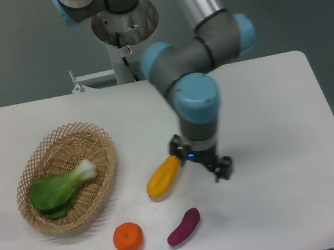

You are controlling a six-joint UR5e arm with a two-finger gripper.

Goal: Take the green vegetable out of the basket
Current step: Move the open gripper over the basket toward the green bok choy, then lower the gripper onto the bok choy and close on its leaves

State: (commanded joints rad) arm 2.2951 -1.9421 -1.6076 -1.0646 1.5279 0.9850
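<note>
The green vegetable (58, 187), with broad green leaves and a white stem end, lies inside the tan woven basket (98, 139) on the left of the table. My gripper (201, 159) points down over the table's middle, well to the right of the basket, right beside the yellow fruit. Its two black fingers (223, 169) stand spread apart with nothing between them. The wrist leaves the fingertips in view from above.
A yellow elongated fruit (163, 177) lies just left of the gripper. A purple sweet potato (184, 227) and an orange (128, 238) lie near the front edge. The arm's base (123, 20) stands behind the white table's (277, 116) far edge.
</note>
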